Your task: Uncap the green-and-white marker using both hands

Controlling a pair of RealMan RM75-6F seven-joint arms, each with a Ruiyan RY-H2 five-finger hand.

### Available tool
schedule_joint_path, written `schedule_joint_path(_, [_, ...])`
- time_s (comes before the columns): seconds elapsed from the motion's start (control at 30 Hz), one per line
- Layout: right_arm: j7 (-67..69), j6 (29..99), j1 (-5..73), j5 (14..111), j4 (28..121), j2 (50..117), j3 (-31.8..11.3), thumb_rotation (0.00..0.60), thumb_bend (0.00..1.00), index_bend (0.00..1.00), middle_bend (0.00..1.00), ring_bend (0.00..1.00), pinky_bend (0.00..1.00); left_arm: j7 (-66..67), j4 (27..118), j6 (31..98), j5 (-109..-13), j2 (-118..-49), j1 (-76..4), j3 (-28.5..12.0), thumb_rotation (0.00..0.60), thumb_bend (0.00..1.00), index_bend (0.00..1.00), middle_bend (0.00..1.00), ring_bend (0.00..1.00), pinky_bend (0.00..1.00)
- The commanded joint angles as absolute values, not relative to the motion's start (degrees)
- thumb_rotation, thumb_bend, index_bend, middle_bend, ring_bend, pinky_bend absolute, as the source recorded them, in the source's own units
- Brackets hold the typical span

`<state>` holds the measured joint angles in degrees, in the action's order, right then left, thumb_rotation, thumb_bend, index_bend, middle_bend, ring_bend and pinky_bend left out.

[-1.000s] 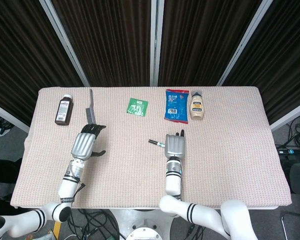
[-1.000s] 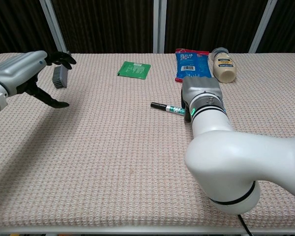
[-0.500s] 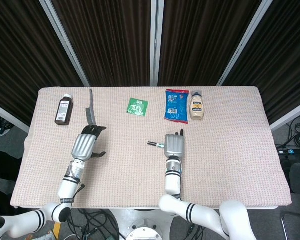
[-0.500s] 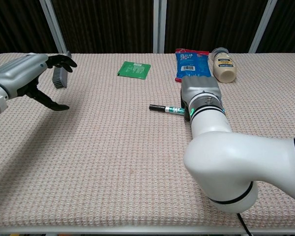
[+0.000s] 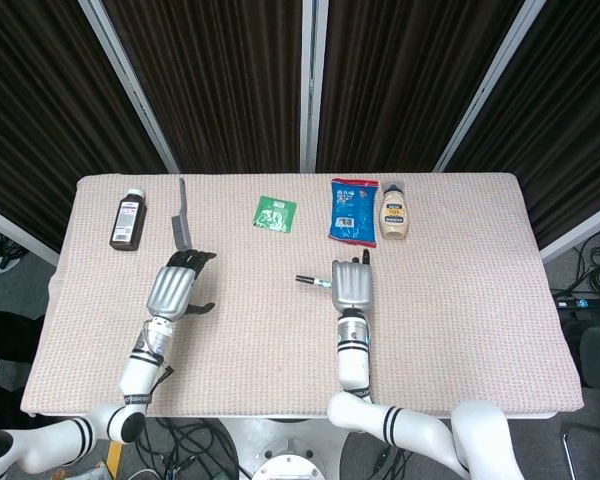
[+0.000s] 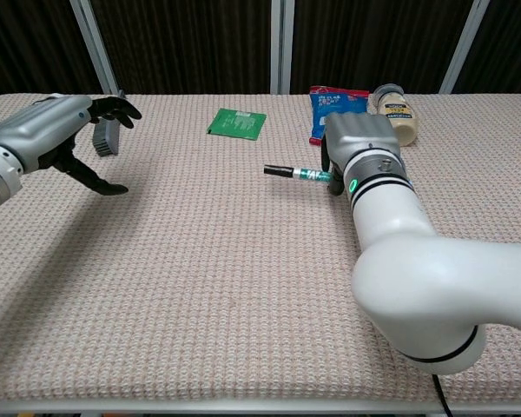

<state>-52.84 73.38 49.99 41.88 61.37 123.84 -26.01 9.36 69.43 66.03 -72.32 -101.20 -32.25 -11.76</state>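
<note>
My right hand [image 6: 358, 143] grips the green-and-white marker [image 6: 297, 174] at its body end, near the middle of the table [image 5: 460, 300]; black cap end sticks out toward my left, and in the chest view the marker looks lifted off the cloth. My left hand [image 6: 56, 135] hovers well apart over the left side, fingers spread, holding nothing. Along the far edge I see a brown bottle [image 5: 128, 220], grey brush [image 5: 183, 218], green packet [image 5: 275, 213], blue pouch [image 5: 353, 211], sauce bottle [image 5: 393, 211]

Bright, even overhead light; soft shadows (faint ones); both views sharp, glare-free.
</note>
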Motion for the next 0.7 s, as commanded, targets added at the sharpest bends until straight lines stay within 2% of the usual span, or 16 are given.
schedule_joint_path(0.03, [-52.3, 74.3, 48.7, 44.8, 66.0, 120.0, -24.9, 0.6, 0.27, 0.68, 0.62, 0.36, 0.13, 10.4, 69.2, 66.2, -73.0, -101.7, -33.1, -12.0, 0.6, 0.03, 0.19, 0.21, 0.14, 0.2])
schedule_joint_path(0.13, [-53.1, 75.1, 48.6, 47.0, 68.9, 117.4, -24.3, 0.6, 0.27, 0.68, 0.62, 0.36, 0.13, 11.3, 68.0, 67.7, -75.2, -102.8, -34.3, -12.1, 0.6, 0.07, 0.21, 0.23, 0.14, 0.22])
schedule_joint_path(0.2, [-54.1, 76.0, 49.2, 49.1, 69.0, 116.5, -23.6, 0.6, 0.27, 0.68, 0.62, 0.36, 0.13, 12.1, 65.9, 69.6, -77.9, -104.1, -35.3, -11.7, 0.6, 0.11, 0.24, 0.26, 0.17, 0.27])
schedule_joint_path(0.3, [-54.8, 75.9, 50.2, 50.3, 68.3, 116.2, -23.7, 0.6, 0.27, 0.68, 0.62, 0.36, 0.13, 13.1, 64.3, 70.5, -79.0, -105.9, -36.6, -12.2, 0.6, 0.13, 0.26, 0.29, 0.19, 0.29])
schedule_joint_path(0.7, [-53.1, 73.4, 52.5, 51.8, 64.4, 119.5, -23.2, 0.6, 0.27, 0.68, 0.62, 0.36, 0.13, 33.3, 65.3, 70.4, -70.3, -112.1, -41.4, -19.3, 0.6, 0.17, 0.29, 0.32, 0.24, 0.34])
